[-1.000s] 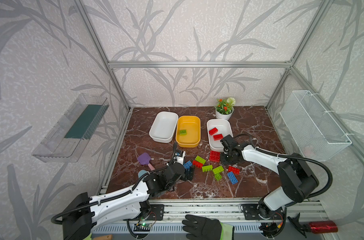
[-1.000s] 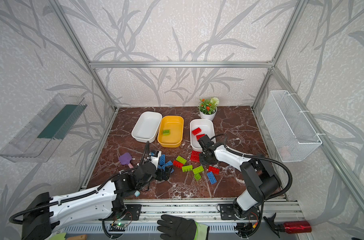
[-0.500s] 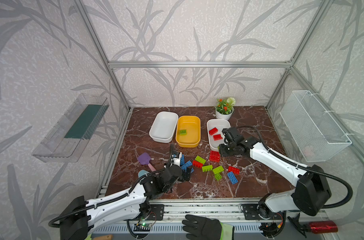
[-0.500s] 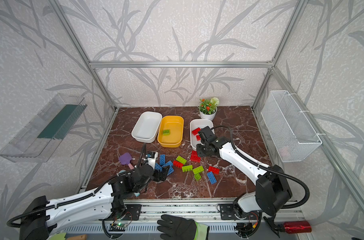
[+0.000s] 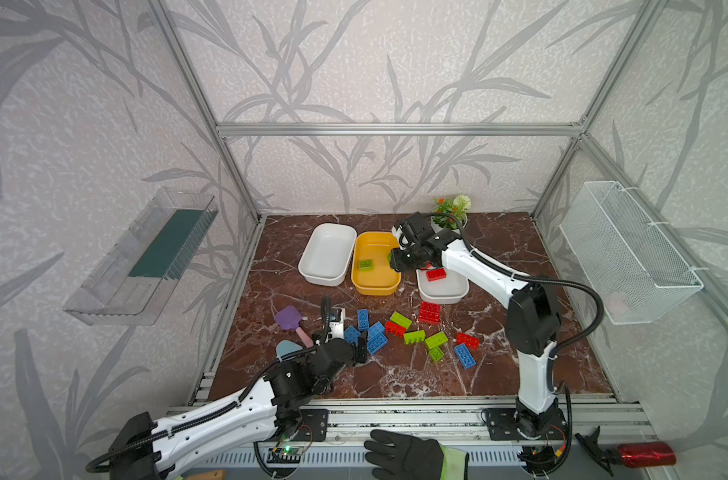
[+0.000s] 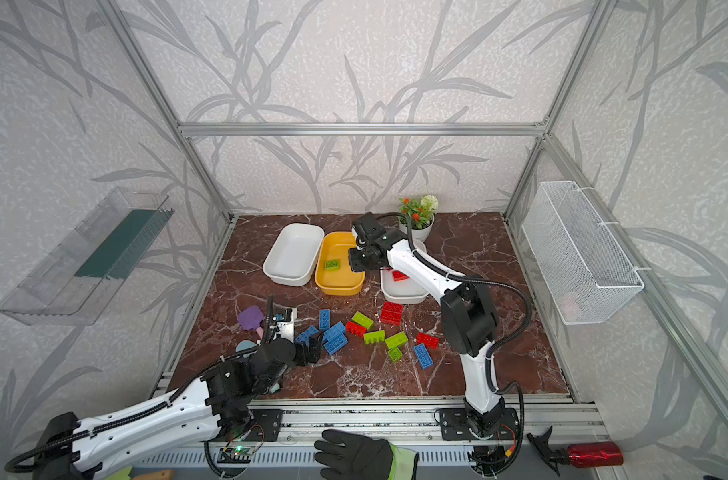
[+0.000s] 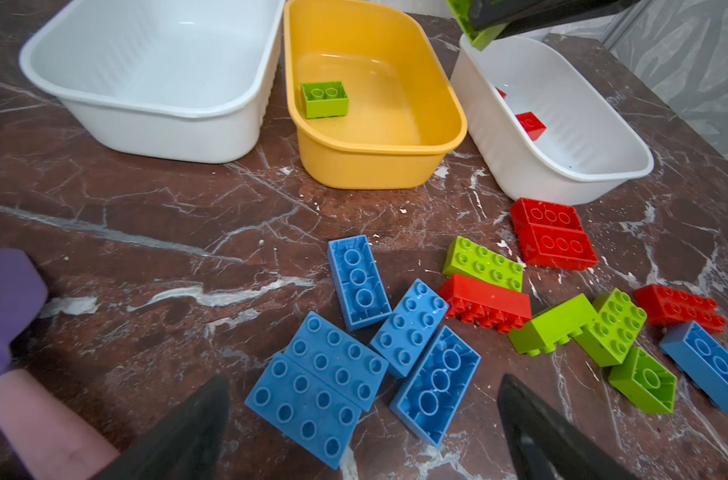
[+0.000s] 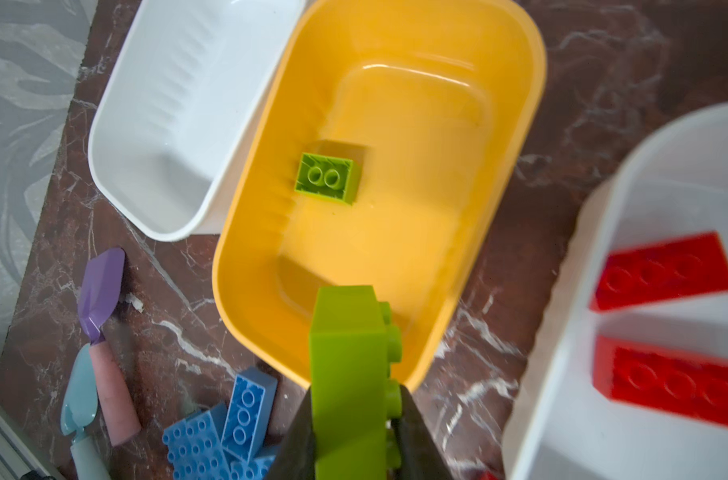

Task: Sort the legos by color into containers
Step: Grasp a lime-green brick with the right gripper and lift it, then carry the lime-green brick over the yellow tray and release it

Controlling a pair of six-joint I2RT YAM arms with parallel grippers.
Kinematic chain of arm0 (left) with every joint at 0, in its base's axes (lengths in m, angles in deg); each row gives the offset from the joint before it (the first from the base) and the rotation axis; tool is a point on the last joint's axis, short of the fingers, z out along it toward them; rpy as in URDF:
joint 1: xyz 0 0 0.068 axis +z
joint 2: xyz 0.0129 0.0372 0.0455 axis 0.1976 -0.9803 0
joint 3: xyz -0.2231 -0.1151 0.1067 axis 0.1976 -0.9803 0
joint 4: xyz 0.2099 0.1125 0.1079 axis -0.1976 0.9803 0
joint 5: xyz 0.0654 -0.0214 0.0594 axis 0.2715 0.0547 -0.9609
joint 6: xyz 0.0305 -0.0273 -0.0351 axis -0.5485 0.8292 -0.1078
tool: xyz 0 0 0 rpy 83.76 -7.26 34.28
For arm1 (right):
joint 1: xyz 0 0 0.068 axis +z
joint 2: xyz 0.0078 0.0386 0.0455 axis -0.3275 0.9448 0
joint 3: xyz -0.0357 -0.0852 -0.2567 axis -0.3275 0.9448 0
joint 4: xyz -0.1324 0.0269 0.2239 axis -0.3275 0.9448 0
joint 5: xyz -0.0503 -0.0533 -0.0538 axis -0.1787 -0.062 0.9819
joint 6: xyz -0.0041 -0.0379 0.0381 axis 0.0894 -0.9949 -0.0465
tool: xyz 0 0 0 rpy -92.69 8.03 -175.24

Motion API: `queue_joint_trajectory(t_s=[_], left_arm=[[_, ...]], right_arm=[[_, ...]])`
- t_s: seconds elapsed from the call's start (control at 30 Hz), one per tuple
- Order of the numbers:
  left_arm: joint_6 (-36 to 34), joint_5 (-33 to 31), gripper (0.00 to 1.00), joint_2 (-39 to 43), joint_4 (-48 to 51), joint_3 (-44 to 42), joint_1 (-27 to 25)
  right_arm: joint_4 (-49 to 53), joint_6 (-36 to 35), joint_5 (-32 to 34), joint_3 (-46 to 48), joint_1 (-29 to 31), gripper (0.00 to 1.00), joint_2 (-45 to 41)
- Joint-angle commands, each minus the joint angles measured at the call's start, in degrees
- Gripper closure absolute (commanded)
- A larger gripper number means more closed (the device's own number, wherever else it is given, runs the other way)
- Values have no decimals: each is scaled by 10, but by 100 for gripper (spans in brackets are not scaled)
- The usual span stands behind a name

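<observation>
— Where is the green brick point(image 8: 349, 365)?
— In the air, clamped between the jaws of the right gripper point(image 8: 354, 432). It hangs over the rim of the yellow tub point(image 8: 516, 137), on the side next to the right white tub point(image 8: 653, 195).
— What is in the yellow tub?
— One small green brick point(image 8: 327, 178), hollow side up on the floor of the tub.
— And the white ones?
— The right white tub holds two red bricks point(image 8: 661, 272), side by side. The left white tub point(image 7: 146, 137) shows only its bare floor.
— The others?
— Loose bricks point(image 7: 482, 264) in blue, green and red lie scattered on the marble table point(image 5: 499, 374) in front of the tubs. The left gripper point(image 7: 362, 386) hangs low over the blue bricks point(image 7: 324, 374), jaws wide apart.
</observation>
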Motion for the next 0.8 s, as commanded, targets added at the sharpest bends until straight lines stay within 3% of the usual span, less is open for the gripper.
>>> queue_joint_trajectory(t_s=[0.0, 0.07, 0.17, 0.27, 0.4, 0.5, 0.77], left_arm=[[26, -48, 1, 41, 49, -12, 3], [33, -59, 1, 63, 69, -15, 4], [38, -68, 1, 89, 89, -18, 6], [38, -72, 1, 100, 95, -16, 7], [37, -66, 1, 86, 86, -12, 10], [31, -52, 1, 65, 62, -9, 10], [9, 6, 1, -3, -8, 3, 10]], right_arm=[[62, -21, -14, -104, 1, 80, 75], [84, -25, -20, -170, 1, 75, 122], [117, -32, -28, -263, 2, 53, 179], [159, -44, -24, -345, 5, 41, 218], [181, -54, -14, -360, 11, 37, 206], [155, -58, 3, -264, 19, 37, 145], [-13, -10, 28, 175, 26, 36, -112]])
